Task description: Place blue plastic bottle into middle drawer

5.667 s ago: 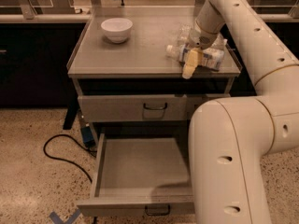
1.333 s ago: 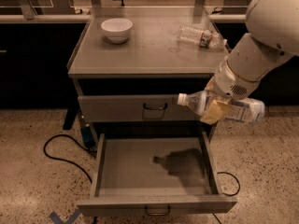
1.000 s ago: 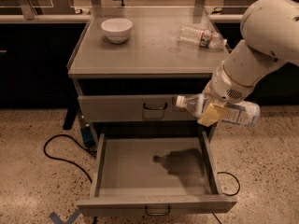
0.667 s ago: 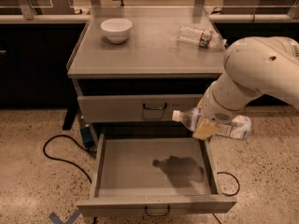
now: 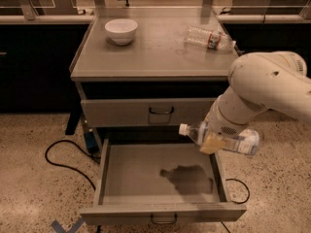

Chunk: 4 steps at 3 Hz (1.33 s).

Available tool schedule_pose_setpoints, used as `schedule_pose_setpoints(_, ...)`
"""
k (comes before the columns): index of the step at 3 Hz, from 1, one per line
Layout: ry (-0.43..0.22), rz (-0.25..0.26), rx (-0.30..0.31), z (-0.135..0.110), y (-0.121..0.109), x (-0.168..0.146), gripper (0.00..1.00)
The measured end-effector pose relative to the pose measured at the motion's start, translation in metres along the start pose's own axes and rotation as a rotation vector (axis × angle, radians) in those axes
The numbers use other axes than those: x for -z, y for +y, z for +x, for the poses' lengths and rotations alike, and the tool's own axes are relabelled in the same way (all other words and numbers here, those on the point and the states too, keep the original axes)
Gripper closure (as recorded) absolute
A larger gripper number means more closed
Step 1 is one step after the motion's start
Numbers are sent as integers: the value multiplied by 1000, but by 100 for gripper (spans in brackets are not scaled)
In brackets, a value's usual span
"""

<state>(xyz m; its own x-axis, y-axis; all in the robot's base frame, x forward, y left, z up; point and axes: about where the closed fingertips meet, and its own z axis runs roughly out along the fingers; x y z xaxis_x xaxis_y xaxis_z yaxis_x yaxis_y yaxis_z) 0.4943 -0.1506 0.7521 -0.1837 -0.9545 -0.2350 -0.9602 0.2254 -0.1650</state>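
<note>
The blue plastic bottle point(image 5: 228, 138) lies sideways in my gripper point(image 5: 212, 142), white cap pointing left, pale blue-and-white label to the right. The gripper is shut on the bottle's middle and holds it above the right side of the open middle drawer point(image 5: 146, 169), just over its right wall. The bottle's shadow falls on the drawer floor. The drawer is pulled fully out, and nothing else lies on its grey floor. The drawer above it point(image 5: 150, 111) is shut.
On the cabinet top stand a white bowl point(image 5: 121, 30) at back left and a slim clear bottle with a red label point(image 5: 209, 38) lying at back right. A black cable point(image 5: 63, 152) loops on the speckled floor at left. Dark counters stand behind.
My gripper has carried the blue bottle from the cabinet top down and slightly right, lower in front of the cabinet, closer over the open drawer.
</note>
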Motion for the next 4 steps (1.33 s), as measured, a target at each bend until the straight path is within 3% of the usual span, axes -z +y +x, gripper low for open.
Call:
schedule_pose_setpoints(2, 12, -204, -36, 7, 66, -128, 100)
schedule_pose_setpoints(3, 12, -204, -36, 7, 66, -128, 100)
schedule_pose_setpoints(4, 1, -167, -45, 5, 55, -152, 100)
